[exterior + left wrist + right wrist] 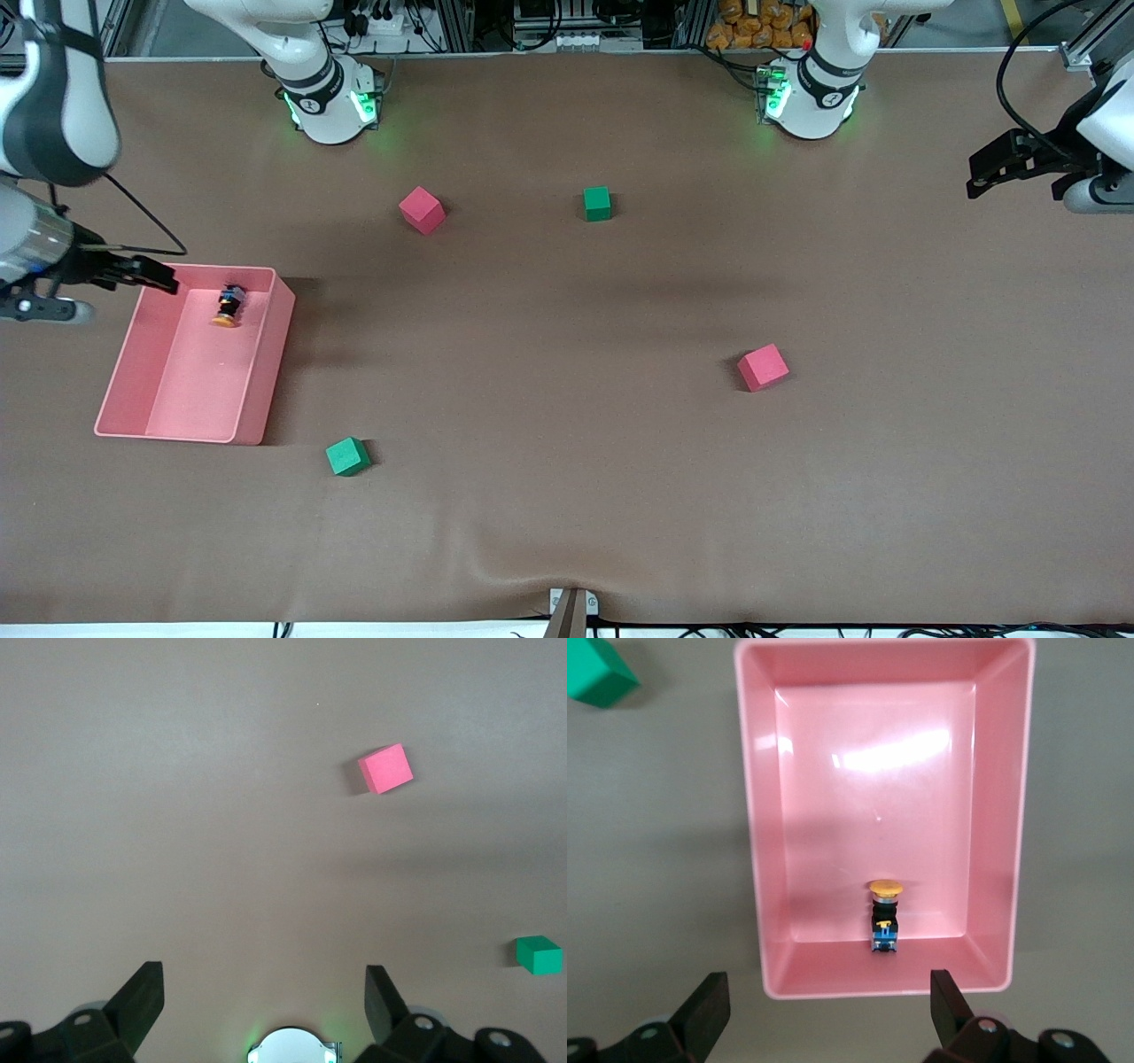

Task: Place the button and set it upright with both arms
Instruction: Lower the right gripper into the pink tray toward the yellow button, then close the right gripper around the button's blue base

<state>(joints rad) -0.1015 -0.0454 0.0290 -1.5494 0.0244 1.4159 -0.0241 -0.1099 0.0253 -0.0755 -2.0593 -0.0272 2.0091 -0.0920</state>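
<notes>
Closest to the camera lay a green cube (347, 456), on the worktop (567, 496) just off the near corner of a pink tray (120, 381). That tray sat toward the right arm's end of the worktop. Inside it, close against the tray wall farthest from the camera, the button (229, 306) lay on its side, its orange cap pointing toward the camera and its black-and-blue body touching or nearly touching that wall.

Right gripper (146, 275) hung over the tray's corner at that same wall, its jaws spread wide and holding nothing; in the right wrist view the button (885, 917) showed between the two open fingertips (709, 1010) but well below them.

Left gripper (992, 173) waited over the worktop's edge at the left arm's end, jaws likewise wide open and empty.

A red cube (763, 367) sat toward the left arm's end. Another red cube (422, 210) and a second green cube (597, 204) rested nearer the robot bases, well apart from each other.
</notes>
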